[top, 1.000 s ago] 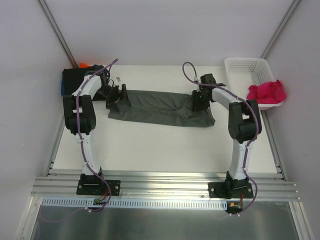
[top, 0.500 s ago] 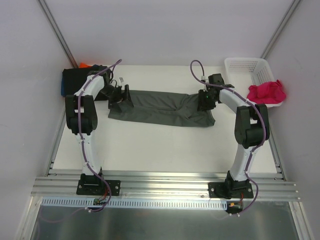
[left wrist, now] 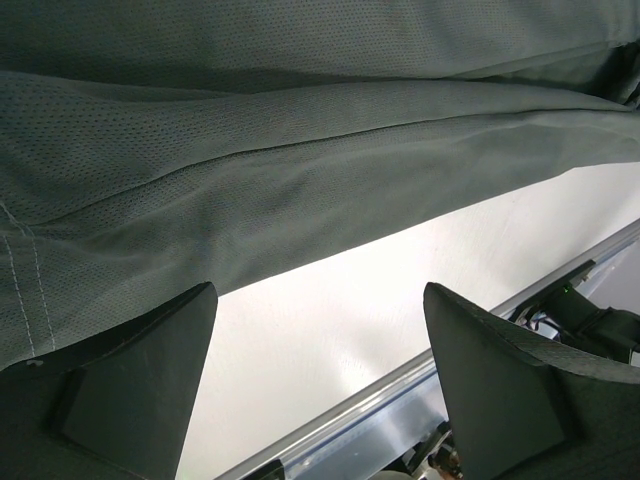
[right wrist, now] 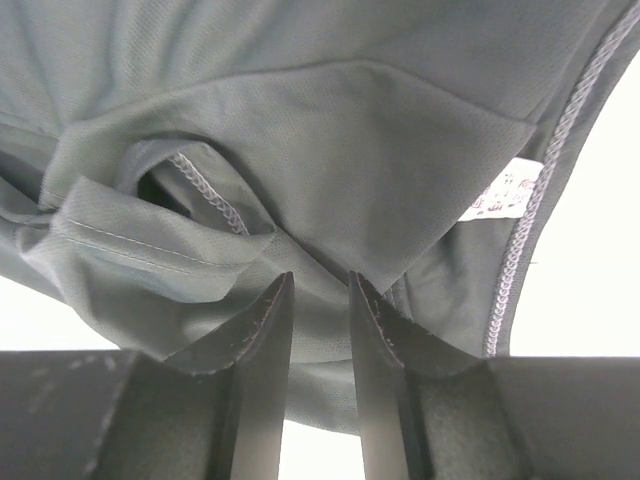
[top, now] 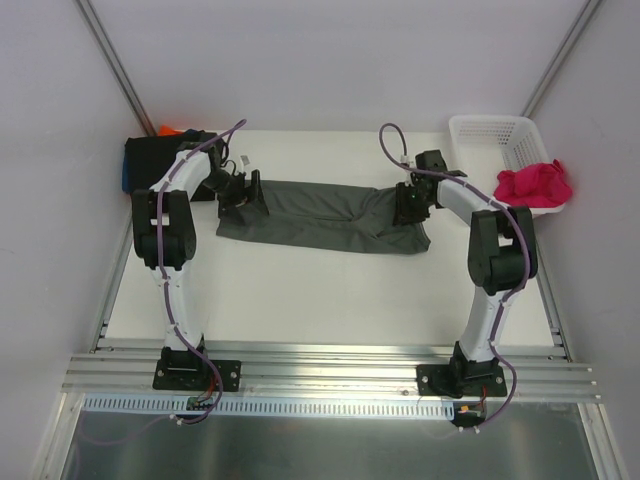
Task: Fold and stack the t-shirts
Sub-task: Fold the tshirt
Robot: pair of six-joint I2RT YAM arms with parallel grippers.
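A dark grey t-shirt [top: 320, 215] lies folded into a long band across the table's far half. At its left end my left gripper [top: 243, 195] hovers low with its jaws wide open; in the left wrist view it [left wrist: 318, 290] holds nothing, with grey cloth [left wrist: 300, 150] just beyond the fingertips. My right gripper [top: 408, 205] sits on the shirt's right end. The right wrist view shows its narrow jaws [right wrist: 320, 275] still slightly open just over a bunched fold of the grey cloth [right wrist: 350, 130], near the neck seam and a white label [right wrist: 500, 195]. A magenta-pink t-shirt [top: 535, 185] hangs over the basket's rim.
A white lattice basket [top: 490, 130] stands at the back right corner. At the back left lies a pile of black cloth [top: 150, 155] with a blue edge [top: 125, 175] and an orange bit [top: 168, 130] behind it. Metal rails run along the near edge.
My right gripper has shifted a little to the right along the shirt's end and its jaws have narrowed slightly. The left gripper has barely moved. The shirt lies as before.
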